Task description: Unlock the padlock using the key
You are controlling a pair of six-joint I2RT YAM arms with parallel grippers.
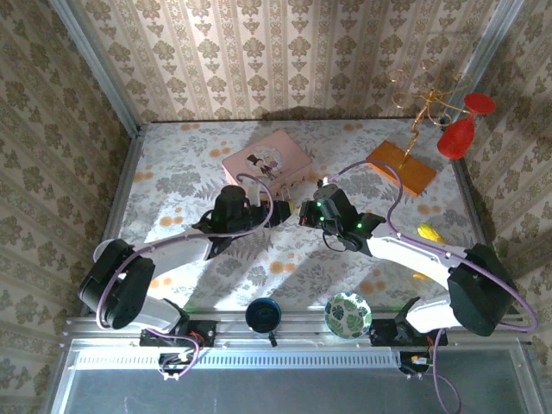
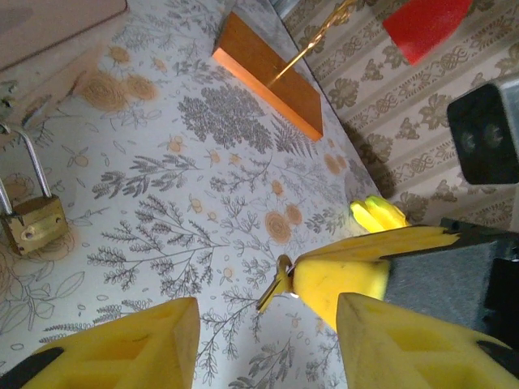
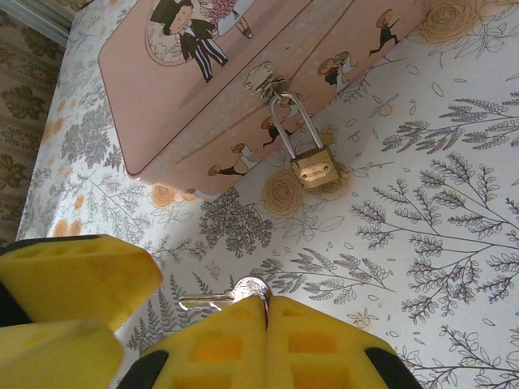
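Just off the front wall of the pink box (image 3: 203, 97), the padlock (image 3: 314, 168) hangs by its shackle from the box's hasp (image 3: 261, 79). Its brass body lies on the table (image 3: 422, 243), long axis running outward from the box. My right gripper (image 3: 266, 308), farther out from the box than the lock, is clenched on the key (image 3: 231, 296) at its round bow. The blade points crosswise to the lock's axis, toward my left gripper (image 2: 268, 314), whose fingers stand spread with nothing between them. The coming move turns on the left gripper closing on the key before the right one opens.
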